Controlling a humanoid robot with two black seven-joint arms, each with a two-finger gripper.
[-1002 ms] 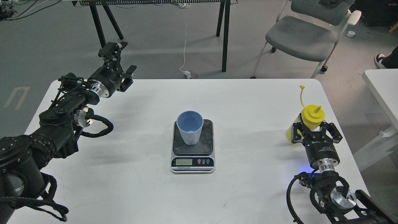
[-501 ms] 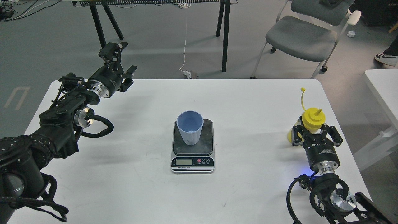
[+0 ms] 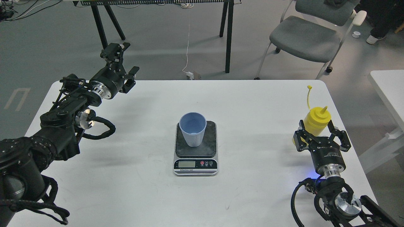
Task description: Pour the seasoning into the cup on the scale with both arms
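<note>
Fingers (image 3: 303, 134) around seasoning (image 3: 316, 120) (upright)

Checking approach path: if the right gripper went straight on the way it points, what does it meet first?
The seasoning. The right gripper points away from the robot with open fingers flanking the bottle's upper body, so it likely meets that at once; depth is unclear from one view.
</note>
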